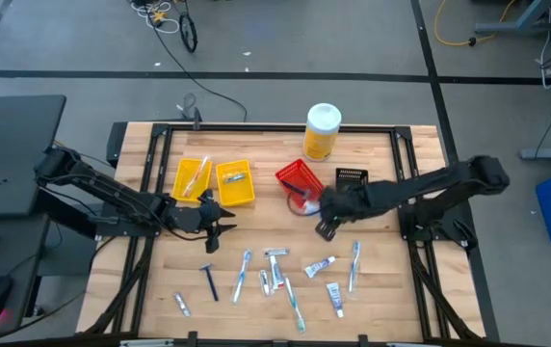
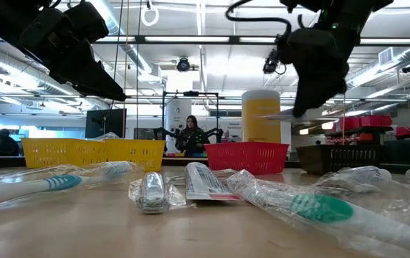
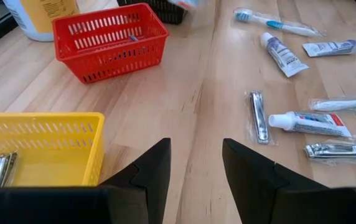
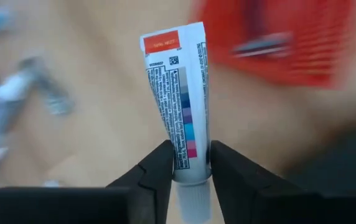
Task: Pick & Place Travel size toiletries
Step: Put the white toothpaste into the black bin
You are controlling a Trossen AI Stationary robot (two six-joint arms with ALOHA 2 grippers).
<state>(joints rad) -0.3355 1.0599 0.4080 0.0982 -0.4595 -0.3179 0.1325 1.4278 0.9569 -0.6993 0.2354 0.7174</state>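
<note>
My right gripper (image 1: pixel 316 210) hovers above the table just in front of the red bin (image 1: pixel 300 178), shut on a small white toothpaste tube (image 4: pixel 178 93). My left gripper (image 1: pixel 223 225) is open and empty (image 3: pixel 195 146), in front of the two yellow bins (image 1: pixel 234 182). The other toiletries lie flat on the table's near part: a dark-handled razor (image 1: pixel 208 280), toothbrushes (image 1: pixel 244 273) (image 1: pixel 354 262), toothpaste tubes (image 1: pixel 320 265) (image 1: pixel 334 297) and silvery packets (image 1: pixel 181 304). A silvery item (image 3: pixel 1 169) lies in one yellow bin. My right gripper pinches the toothpaste tube between its two fingers near the tube's rounded end (image 4: pixel 189 163). The flat crimped end with the red patch (image 4: pixel 165 40) sticks out past the fingertips. The tube is lifted clear of the table.
A black bin (image 1: pixel 351 177) stands right of the red bin, and a tall yellow canister with a white lid (image 1: pixel 322 131) stands behind them at the far edge. A person sits in the room beyond the table (image 2: pixel 191 134).
</note>
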